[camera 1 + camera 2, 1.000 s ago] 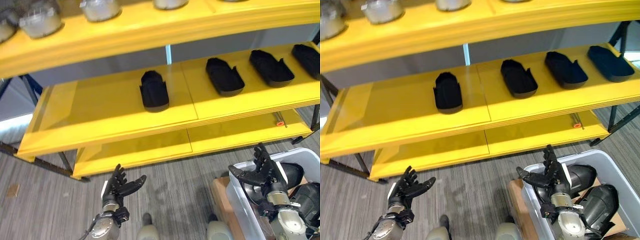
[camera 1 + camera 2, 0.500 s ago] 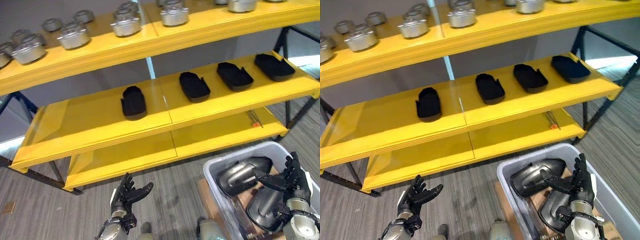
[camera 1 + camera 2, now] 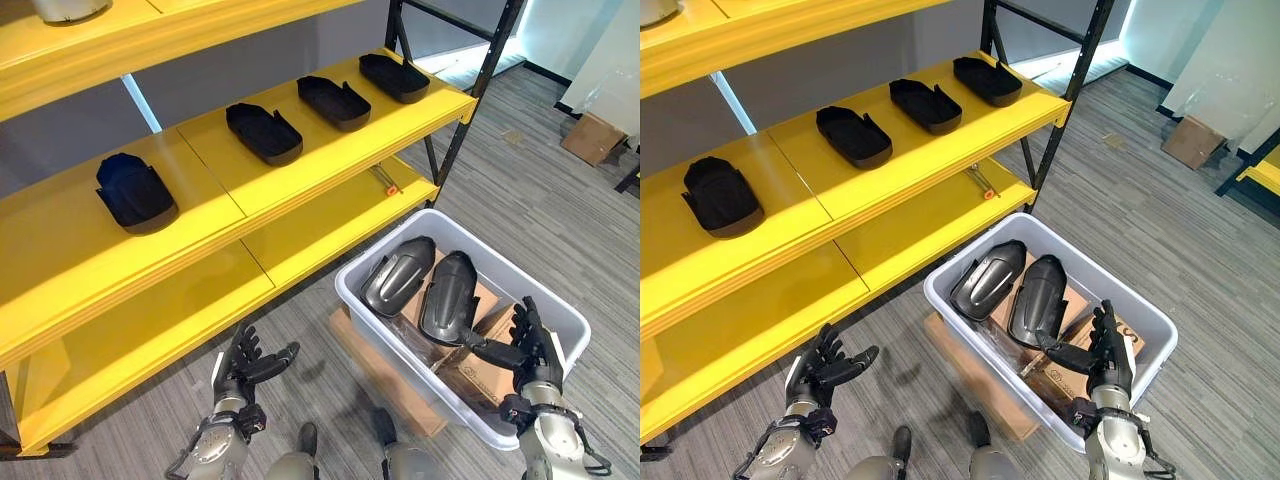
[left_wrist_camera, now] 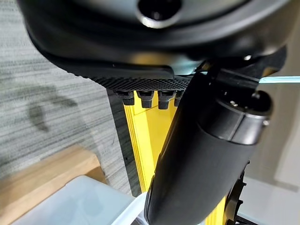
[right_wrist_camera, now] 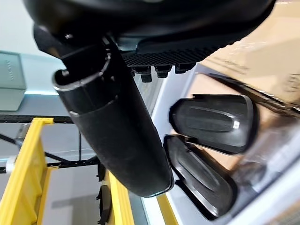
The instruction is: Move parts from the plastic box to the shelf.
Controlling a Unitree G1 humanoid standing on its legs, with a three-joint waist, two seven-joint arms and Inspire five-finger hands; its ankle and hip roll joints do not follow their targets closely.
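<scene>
Both of my hands are spread and hold nothing. My right hand [image 3: 530, 345] hovers over the near right corner of the plastic box [image 3: 560, 312], fingers straight, thumb reaching toward the parts. My left hand [image 3: 245, 362] hangs above the floor [image 3: 560, 200] in front of the shelf [image 3: 330, 165], well apart from the box.

Two dark parts [image 3: 398, 275] lie side by side in the box toward its far left side, a narrow gap between them, propped on brown cardboard [image 3: 485, 298]. The nearer one [image 3: 448, 297] sits just beside my right thumb. They look like stiff moulded shells, smooth and glossy, so I judge them light but slippery; a wrap across the narrower waist, thumb under the rim, should hold better than pinching the domed back.

Four black trays [image 3: 264, 133] sit in a row along the middle board of the shelf, open side up.
</scene>
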